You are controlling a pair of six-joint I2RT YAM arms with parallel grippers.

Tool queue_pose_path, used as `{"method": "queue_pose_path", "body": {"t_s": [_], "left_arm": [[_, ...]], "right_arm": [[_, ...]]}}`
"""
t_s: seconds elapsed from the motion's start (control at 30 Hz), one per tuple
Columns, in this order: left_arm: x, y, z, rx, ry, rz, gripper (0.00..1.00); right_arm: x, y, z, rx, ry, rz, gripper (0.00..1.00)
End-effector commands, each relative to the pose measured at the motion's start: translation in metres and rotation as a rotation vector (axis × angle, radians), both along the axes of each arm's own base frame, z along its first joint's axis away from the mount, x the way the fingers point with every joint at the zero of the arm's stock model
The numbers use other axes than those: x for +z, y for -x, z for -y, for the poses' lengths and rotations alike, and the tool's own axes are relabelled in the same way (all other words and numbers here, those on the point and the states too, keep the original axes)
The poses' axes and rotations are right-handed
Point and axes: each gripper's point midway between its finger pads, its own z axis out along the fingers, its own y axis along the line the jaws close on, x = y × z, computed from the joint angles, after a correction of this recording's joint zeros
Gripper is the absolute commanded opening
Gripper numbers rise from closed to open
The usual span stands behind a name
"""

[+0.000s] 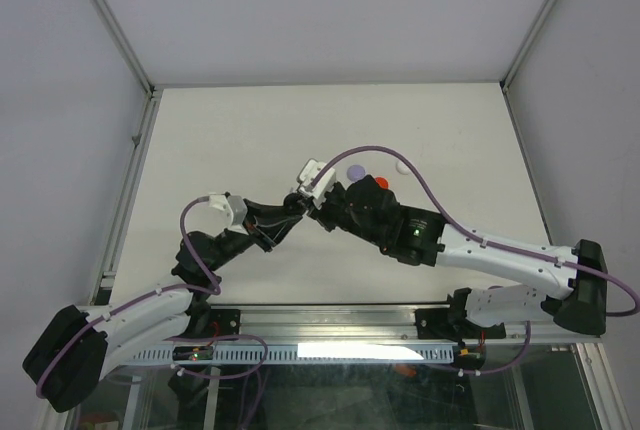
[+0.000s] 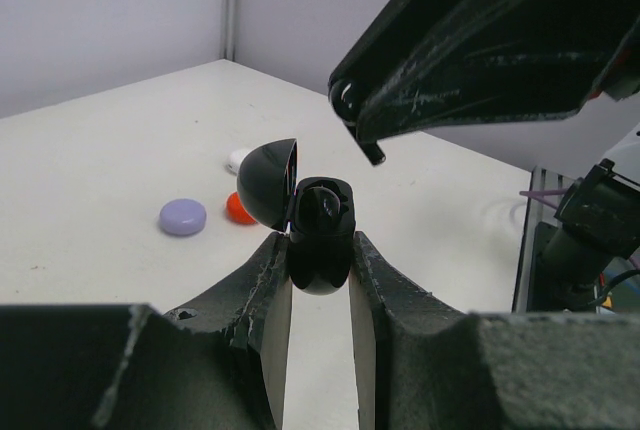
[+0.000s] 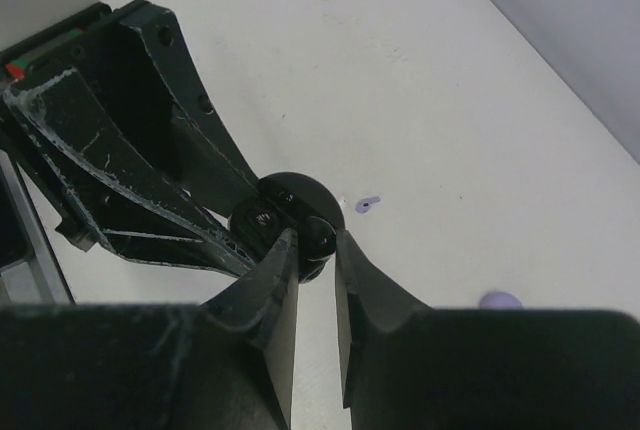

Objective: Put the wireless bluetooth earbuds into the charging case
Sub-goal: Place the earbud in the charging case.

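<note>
My left gripper (image 2: 320, 250) is shut on the base of a round black charging case (image 2: 320, 260) and holds it above the table with its lid (image 2: 268, 185) swung open. A glossy black bud (image 2: 322, 206) sits in the open base. My right gripper (image 3: 317, 240) hovers just over the case (image 3: 285, 200), its fingers close together on a small shiny black earbud (image 3: 320, 233). In the left wrist view its tip (image 2: 368, 150) is just above the case. A pale lavender earbud (image 3: 368, 204) lies on the table beyond. In the top view both grippers meet at mid-table (image 1: 310, 208).
A lavender puck case (image 2: 183, 216), a red one (image 2: 238, 210) and a white one (image 2: 238, 159) lie on the table behind the held case. They also show in the top view, lavender (image 1: 356, 171), red (image 1: 381, 182) and white (image 1: 402, 164). White walls enclose the table.
</note>
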Motion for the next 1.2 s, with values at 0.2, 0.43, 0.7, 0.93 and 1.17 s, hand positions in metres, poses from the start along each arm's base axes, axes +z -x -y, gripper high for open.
{"method": "queue_pose_path", "body": {"t_s": [0.2, 0.43, 0.7, 0.93, 1.17], "left_arm": [[0.043, 0.01, 0.005, -0.083, 0.108, 0.027, 0.0], [0.048, 0.012, 0.006, -0.101, 0.135, 0.004, 0.0], [0.06, 0.01, 0.006, -0.105, 0.183, -0.048, 0.0], [0.061, 0.007, 0.008, -0.104, 0.192, -0.09, 0.0], [0.057, 0.003, 0.008, -0.09, 0.199, -0.125, 0.0]], "right_arm": [[0.029, -0.001, -0.01, -0.014, -0.085, 0.142, 0.19], [0.025, -0.002, -0.01, -0.029, -0.086, 0.155, 0.2], [0.022, 0.002, -0.01, -0.017, -0.082, 0.148, 0.2], [0.026, 0.008, -0.011, 0.005, -0.111, 0.136, 0.19], [0.037, 0.012, -0.008, 0.018, -0.157, 0.131, 0.2]]}}
